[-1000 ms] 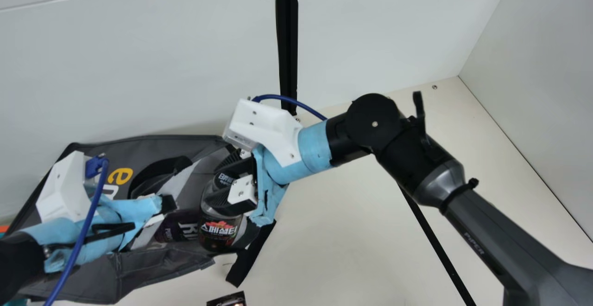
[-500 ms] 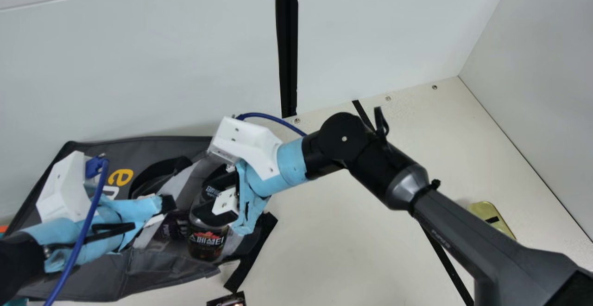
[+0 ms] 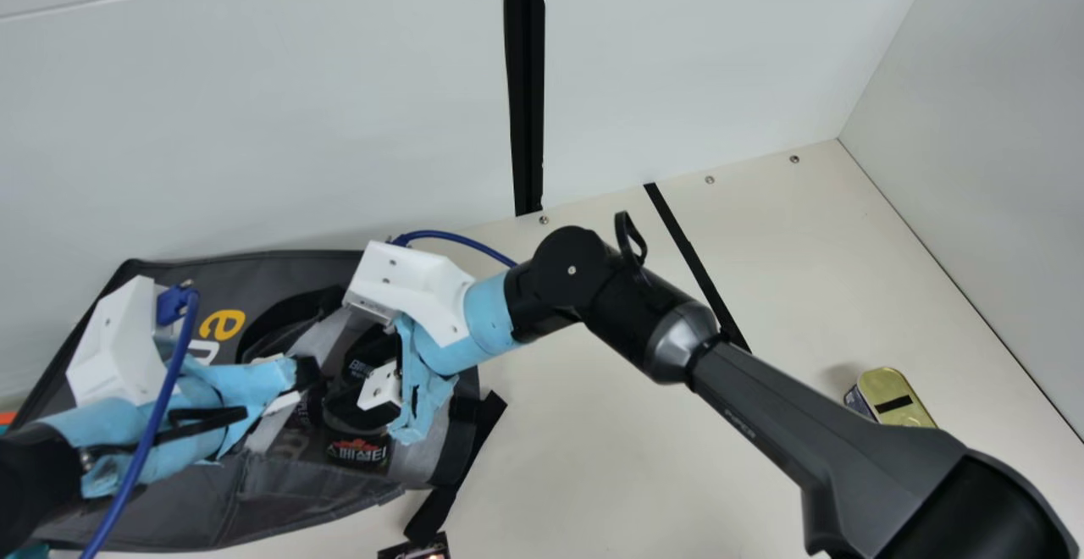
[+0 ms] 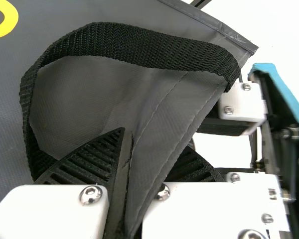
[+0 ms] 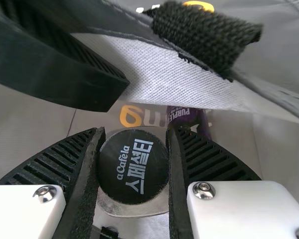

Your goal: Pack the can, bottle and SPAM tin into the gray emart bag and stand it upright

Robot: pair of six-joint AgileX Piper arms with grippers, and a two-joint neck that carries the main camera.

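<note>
Bottle [image 5: 133, 167] going in, SPAM tin [image 3: 902, 398] to follow

Looks like the bottle step: right gripper [image 5: 136, 130] has it clamped inside the gray emart bag [image 3: 178, 504], near the purple can [image 5: 182, 116]. Left gripper [image 4: 155, 138] is pinching the bag's edge. I'd settle the bottle, ease off, then grab the tin from the table [image 3: 610, 457]

The left end effector [image 3: 306, 372] clamps narrowly while the right end effector [image 3: 345, 384] grips, fingers parted.
</note>
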